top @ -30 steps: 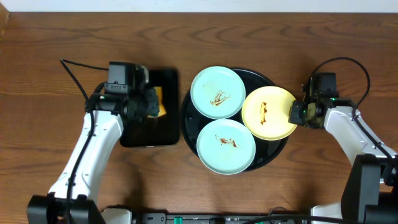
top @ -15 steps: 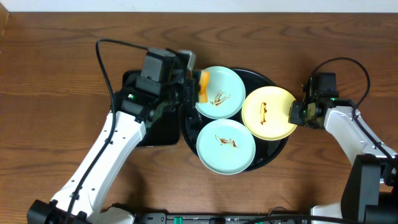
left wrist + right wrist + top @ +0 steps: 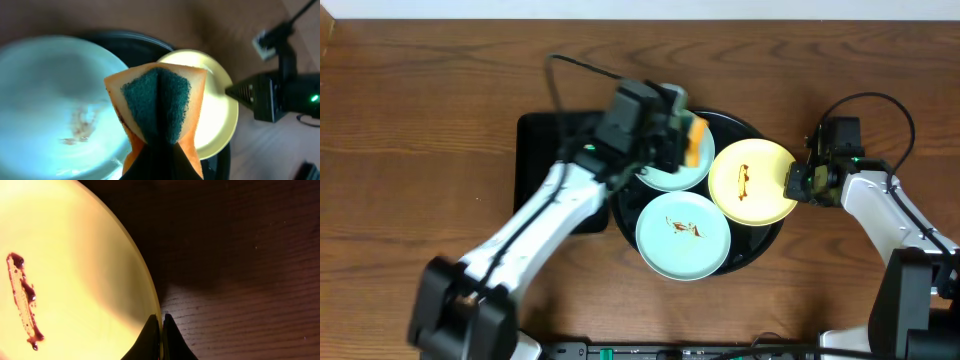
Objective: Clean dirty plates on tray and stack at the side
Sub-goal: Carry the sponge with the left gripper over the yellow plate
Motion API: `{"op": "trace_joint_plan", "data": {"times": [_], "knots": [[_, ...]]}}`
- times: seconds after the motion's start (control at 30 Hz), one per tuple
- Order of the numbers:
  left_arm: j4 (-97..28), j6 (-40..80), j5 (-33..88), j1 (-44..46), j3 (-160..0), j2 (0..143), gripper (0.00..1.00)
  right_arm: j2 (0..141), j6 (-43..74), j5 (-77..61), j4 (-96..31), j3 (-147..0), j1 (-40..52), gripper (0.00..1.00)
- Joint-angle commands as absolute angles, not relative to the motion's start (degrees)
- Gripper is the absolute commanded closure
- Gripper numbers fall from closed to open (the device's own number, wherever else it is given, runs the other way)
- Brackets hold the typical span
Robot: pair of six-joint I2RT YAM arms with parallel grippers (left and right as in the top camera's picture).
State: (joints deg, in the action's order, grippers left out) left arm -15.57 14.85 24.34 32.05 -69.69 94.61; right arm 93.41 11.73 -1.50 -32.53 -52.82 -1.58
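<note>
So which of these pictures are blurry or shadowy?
Left wrist view: the sponge is sharp, the mint plate beyond it blurred. Right wrist view: the yellow plate glows bright, with deep shadow past its rim. Overhead view: evenly lit, mostly crisp.

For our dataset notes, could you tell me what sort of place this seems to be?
Probably a robot test bench staged as a dish-cleaning station, not a real kitchen: a wooden table, smeared plates on a black tray, and a sponge held in the left gripper.
</note>
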Motion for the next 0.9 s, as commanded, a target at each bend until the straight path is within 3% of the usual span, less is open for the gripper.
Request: {"op": "trace_joint_plan", "data": {"times": [0.0,0.17,0.3,0.63,0.87], "knots": [[-13.08,16.97,26.59,35.4,-70.74,98.02,0.92,93.65,11.73,-1.15,-32.97,-53.39,-2.7,0.99],[-8.34,23.62,26.39,39.22,-70.76,103.2,0.93,93.65,11.73,-1.15,-32.99,-53.41,-2.7,0.99],[-12.21,26.61,26.28,40.01,-73.38,105.93,0.92,93.65,11.73,-1.15,-32.99,-53.41,-2.7,0.99],[-28.93,18.26,24.64,40.05,-86.63,109.14,0.92,93.65,11.73,-1.15,-32.99,-53.41,-2.7,0.99],[-26.5,12.91,31.07,40.97,-87.88,111.85,0.92,93.65,11.73,-1.15,-33.01,-53.39,-2.7,0.99]]}}
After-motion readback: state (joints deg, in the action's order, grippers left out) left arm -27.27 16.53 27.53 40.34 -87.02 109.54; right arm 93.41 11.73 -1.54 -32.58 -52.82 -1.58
